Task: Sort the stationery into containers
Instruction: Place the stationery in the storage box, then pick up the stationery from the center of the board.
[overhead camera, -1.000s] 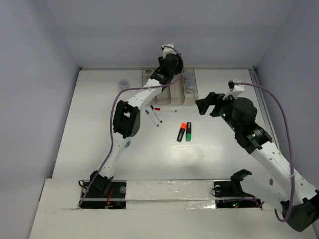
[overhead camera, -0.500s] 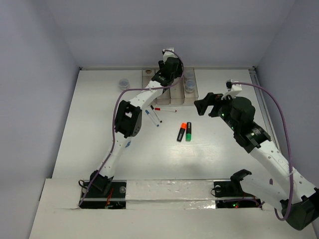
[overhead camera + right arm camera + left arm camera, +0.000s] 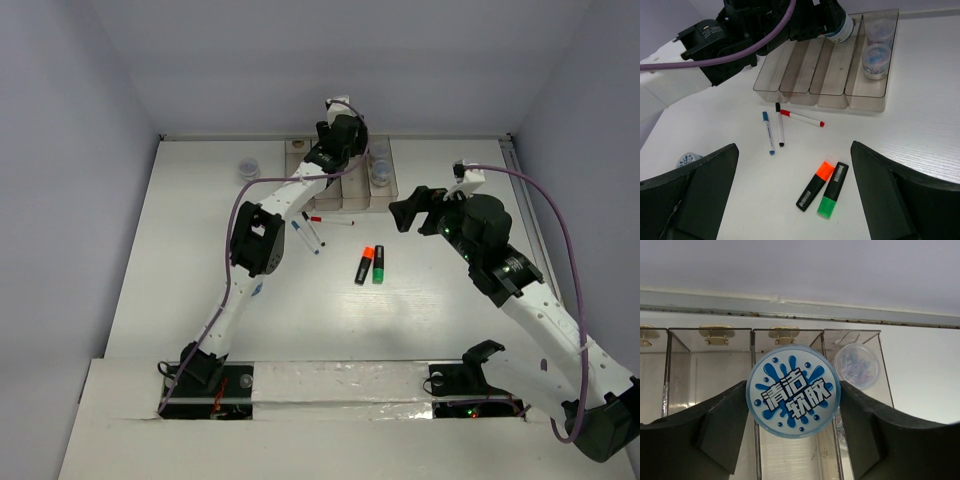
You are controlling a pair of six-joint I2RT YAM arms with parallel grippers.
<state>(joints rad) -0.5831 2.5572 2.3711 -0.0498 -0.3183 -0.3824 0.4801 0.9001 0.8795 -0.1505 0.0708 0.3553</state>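
A tub (image 3: 842, 27) is hanging over the tray (image 3: 818, 101), seemingly above the third slot from the left, with the left end effector (image 3: 793, 395) clenching its sides. Two more tubs (image 3: 875, 59) are already sitting in the rightmost slot. A fourth and a fifth tub (image 3: 687, 160) are lying well off on the tabletop (image 3: 920, 145), as are three pens (image 3: 779, 124) and two highlighters (image 3: 815, 187). The right end effector (image 3: 413, 212) is hovering spread and empty. Most of the sorting, I'd say, is waiting.

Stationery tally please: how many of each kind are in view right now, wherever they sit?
Pens: 3 (red cap, black cap, blue cap)
Highlighters: 2 (orange, green)
Tubs: 5 (two in the tray at and, one in the left gripper, two loose on the table)
Total: 10
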